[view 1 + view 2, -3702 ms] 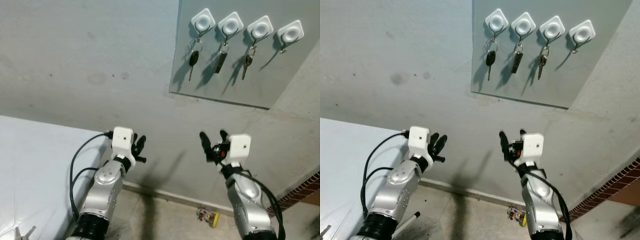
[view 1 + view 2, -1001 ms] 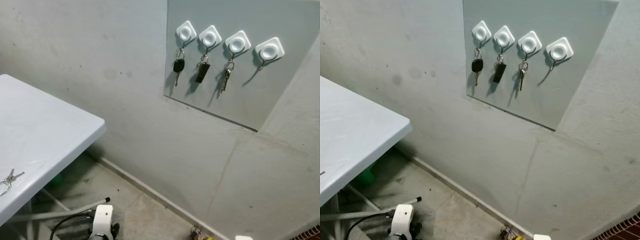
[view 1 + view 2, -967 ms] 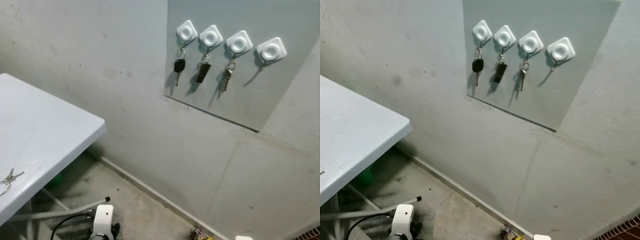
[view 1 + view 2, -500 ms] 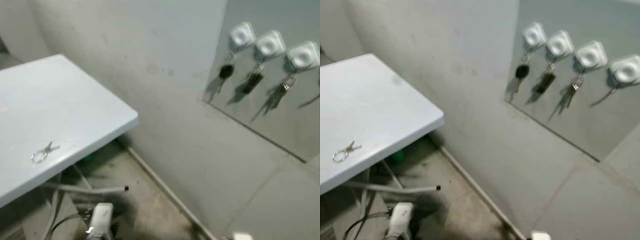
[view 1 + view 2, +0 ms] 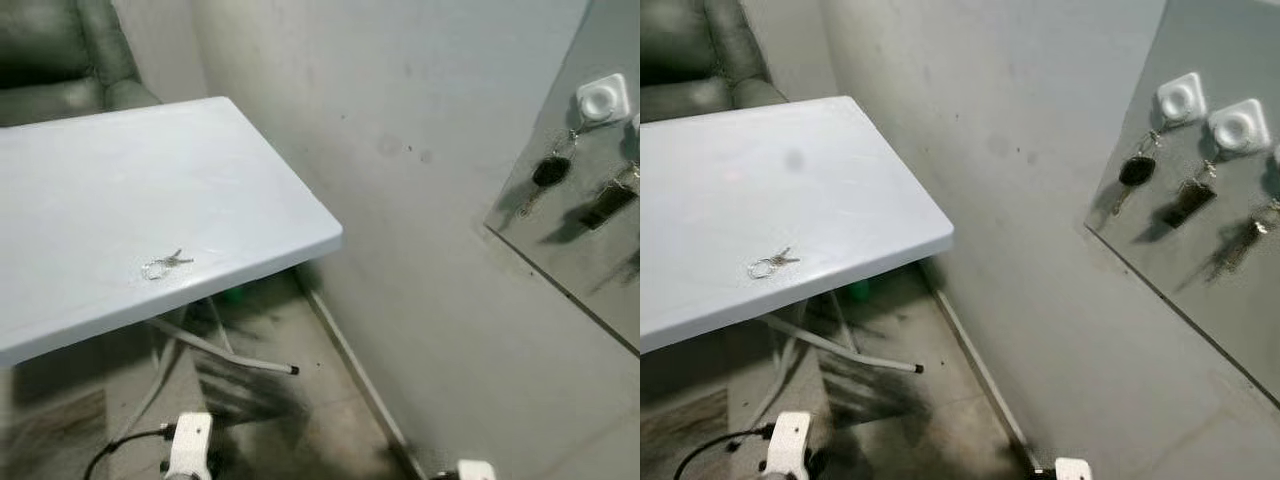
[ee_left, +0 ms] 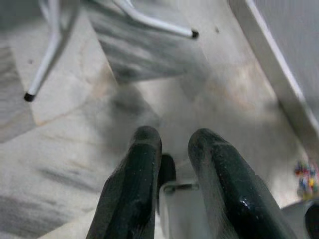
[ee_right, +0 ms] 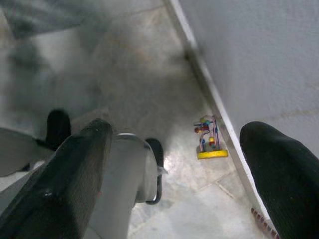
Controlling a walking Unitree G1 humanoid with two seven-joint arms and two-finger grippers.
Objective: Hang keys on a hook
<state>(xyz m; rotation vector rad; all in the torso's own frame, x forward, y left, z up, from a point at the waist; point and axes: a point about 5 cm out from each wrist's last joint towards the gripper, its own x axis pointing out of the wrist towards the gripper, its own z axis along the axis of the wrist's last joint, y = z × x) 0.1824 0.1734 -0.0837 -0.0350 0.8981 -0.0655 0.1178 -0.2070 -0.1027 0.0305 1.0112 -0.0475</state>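
Observation:
A small bunch of keys on a ring (image 5: pixel 165 265) lies on the white folding table (image 5: pixel 90 180), near its front edge. On the wall panel at the right are white square hooks (image 5: pixel 1180 98) with a black-headed key (image 5: pixel 1135 170) and other keys hanging from them. Both arms hang low: the white wrist housings (image 5: pixel 190 445) (image 5: pixel 475 470) just show at the bottom edge. My left gripper (image 6: pixel 174 142) points at the floor, its fingers close together with nothing between them. My right gripper (image 7: pixel 174 134) is open wide over the floor beside the wall.
A dark green armchair (image 5: pixel 60 50) stands behind the table. White table legs (image 5: pixel 225 350) and a green object (image 5: pixel 232 294) are underneath it. A small colourful toy (image 7: pixel 209 142) lies on the floor by the skirting. The tiled floor runs between table and wall.
The camera has swung left: the table and its keys now fill the left and middle, and the hook panel has slid to the right edge. Both arms dropped from their raised pose.

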